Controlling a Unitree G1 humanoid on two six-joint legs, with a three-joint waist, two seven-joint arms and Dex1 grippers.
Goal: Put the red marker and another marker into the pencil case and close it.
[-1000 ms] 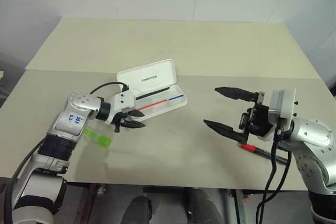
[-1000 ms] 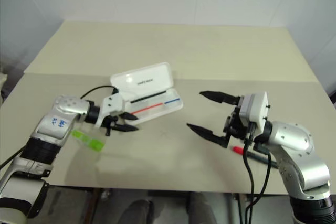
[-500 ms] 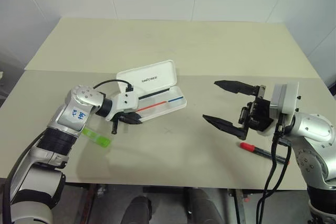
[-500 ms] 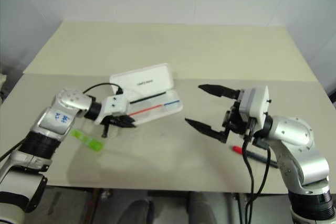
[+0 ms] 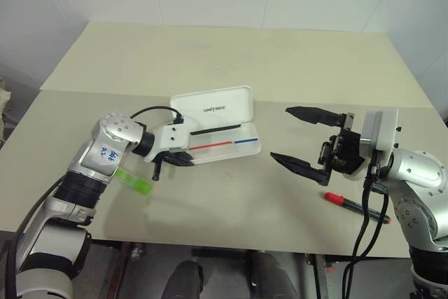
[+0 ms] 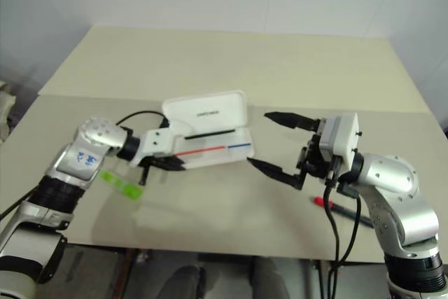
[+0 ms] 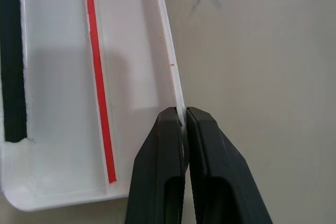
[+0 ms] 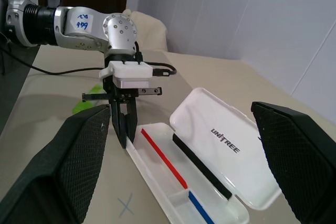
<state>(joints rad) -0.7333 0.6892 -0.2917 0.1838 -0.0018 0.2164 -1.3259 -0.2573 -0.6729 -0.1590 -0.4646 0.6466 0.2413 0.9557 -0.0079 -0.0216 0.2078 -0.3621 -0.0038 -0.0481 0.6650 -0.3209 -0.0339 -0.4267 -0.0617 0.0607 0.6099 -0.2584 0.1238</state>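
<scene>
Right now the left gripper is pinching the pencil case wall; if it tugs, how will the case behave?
The pencil case looks like thin hard plastic, so probably light and apt to slide on the smooth table. The left gripper holds one end, so it may pivot.

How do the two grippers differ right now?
The left gripper is shut, pinching the front wall of the open pencil case; the right gripper is wide open and holds nothing. The left is down at the table; the right hangs above it, beside the case. Both have two black fingers.
</scene>
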